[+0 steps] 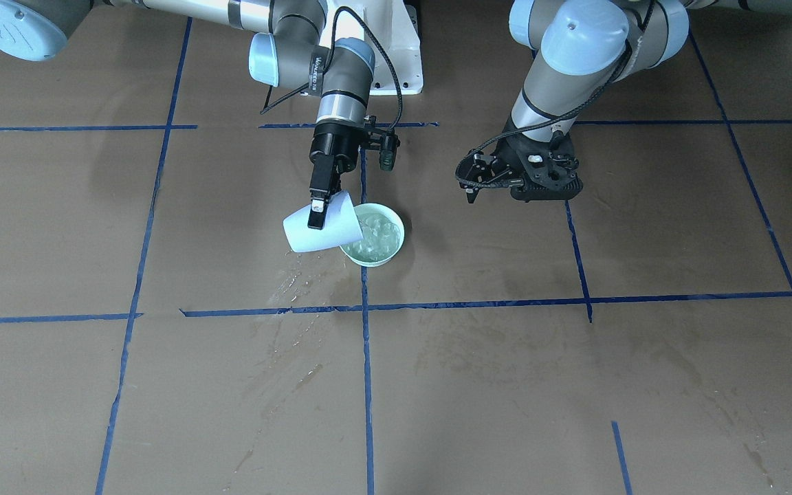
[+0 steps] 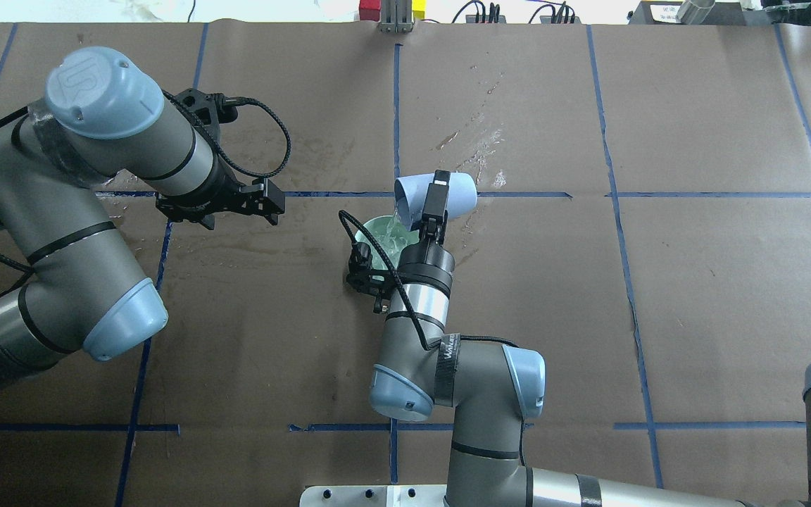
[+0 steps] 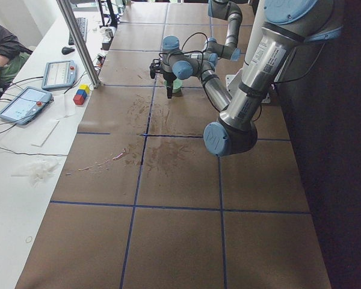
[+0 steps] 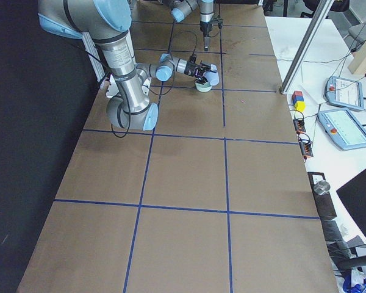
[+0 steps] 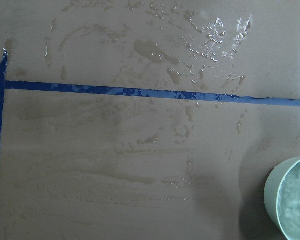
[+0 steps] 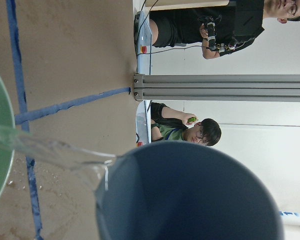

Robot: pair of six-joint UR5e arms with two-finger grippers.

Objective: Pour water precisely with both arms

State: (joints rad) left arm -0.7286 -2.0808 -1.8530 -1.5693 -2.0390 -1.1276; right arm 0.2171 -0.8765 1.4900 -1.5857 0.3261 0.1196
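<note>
The right gripper (image 1: 319,214) is clenching the body of the pale cup (image 1: 333,232) and tipping it well over. The water (image 6: 50,150) is running off the lip in a clear stream into the green bowl (image 1: 372,262), which is sitting just beside the cup on the desk (image 1: 575,385) and already holding rippling water. The left gripper (image 1: 471,189) is hovering well apart, pointing down; it is parted wide. Spilled drops (image 1: 293,282) are glinting near the cup.
</note>
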